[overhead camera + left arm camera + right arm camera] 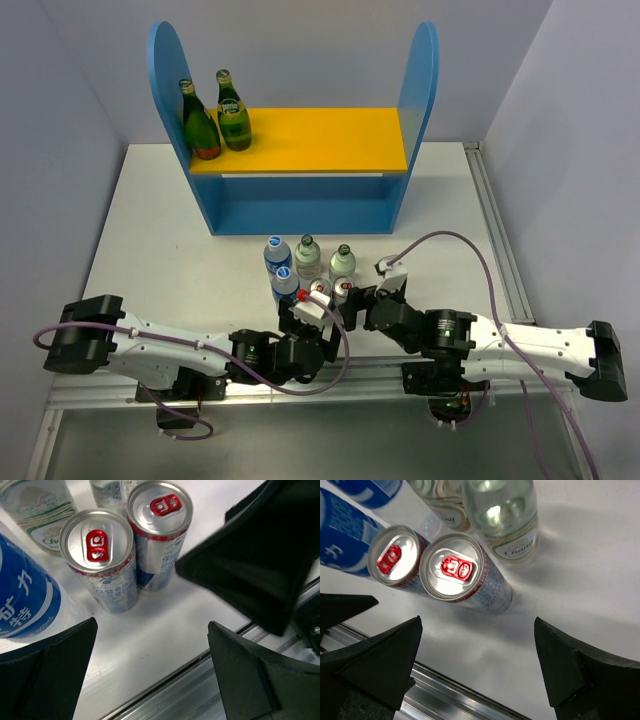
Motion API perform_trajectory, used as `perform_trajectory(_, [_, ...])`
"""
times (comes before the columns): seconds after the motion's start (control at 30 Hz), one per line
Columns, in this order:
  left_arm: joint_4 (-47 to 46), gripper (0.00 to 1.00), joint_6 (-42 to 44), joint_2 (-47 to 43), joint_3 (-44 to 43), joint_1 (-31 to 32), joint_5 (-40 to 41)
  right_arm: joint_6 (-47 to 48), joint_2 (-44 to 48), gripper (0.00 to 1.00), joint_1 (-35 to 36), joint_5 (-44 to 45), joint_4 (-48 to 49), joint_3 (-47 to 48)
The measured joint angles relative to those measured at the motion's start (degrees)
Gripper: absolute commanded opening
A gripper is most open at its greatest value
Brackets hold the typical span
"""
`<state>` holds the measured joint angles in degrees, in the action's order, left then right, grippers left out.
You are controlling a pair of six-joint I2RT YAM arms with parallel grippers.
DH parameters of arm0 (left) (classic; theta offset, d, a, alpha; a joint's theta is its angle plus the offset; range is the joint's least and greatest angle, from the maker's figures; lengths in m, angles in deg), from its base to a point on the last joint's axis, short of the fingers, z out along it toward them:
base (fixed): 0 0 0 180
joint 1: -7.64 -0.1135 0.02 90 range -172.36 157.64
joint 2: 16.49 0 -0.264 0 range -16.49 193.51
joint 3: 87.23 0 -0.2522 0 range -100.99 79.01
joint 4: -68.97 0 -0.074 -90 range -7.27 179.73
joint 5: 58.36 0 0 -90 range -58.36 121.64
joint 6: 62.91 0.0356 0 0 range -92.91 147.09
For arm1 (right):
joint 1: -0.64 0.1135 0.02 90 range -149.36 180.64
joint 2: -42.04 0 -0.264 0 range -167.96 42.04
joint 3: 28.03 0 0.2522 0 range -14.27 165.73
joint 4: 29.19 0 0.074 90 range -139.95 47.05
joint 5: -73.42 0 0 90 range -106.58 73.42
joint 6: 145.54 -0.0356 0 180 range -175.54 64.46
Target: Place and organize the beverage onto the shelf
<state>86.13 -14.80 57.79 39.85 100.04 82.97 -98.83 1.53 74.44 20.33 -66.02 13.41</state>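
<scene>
Two grippers sit low at the near edge of the white table (150, 220), well in front of the shelf (320, 140). The left gripper (150, 670) faces the shelf, jaws spread wide, nothing between them. The right gripper (477, 665) is just alongside, toward the shelf's right panel, and its jaws gape just as wide and empty.

A touch closer to the shelf stand two silver cans with red pull tabs: the left can (100, 555) and the right can (160, 525), upright, side by side and touching.

Closer again come four upright bottles. The nearer water bottle (285, 283) and the farther water bottle (277, 255), both blue-labelled, stand toward the left panel side. The left Chang bottle (308, 257) and the right Chang bottle (343, 262), both clear, stand toward the middle. All six drinks are on the table, just short of the shelf's open front.

Up on the shelf's yellow-orange board, against the left panel, stand two green glass bottles: the front green bottle (200, 125) and the back green bottle (234, 115).
</scene>
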Motion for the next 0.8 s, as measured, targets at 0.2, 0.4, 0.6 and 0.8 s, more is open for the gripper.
perform_trajectory(0.2, [-1.7,0.99,2.4,-1.4,0.3,-0.3,-0.8,-1.1,-3.4,1.00,0.8,-0.7,1.0,-1.1])
perform_trajectory(0.4, [0.3,0.99,3.3,-6.1,1.1,-0.3,-0.5,-2.8,-9.3,1.00,1.2,2.3,3.7,-1.4])
perform_trajectory(0.6, [-0.6,0.98,3.0,-10.2,1.6,-0.3,-0.4,-5.9,-19.2,1.00,1.5,6.4,4.8,-0.8])
perform_trajectory(0.8, [-0.9,0.98,1.8,-11.8,4.2,-0.3,-0.4,-7.4,-25.6,1.00,1.6,11.4,8.2,0.3])
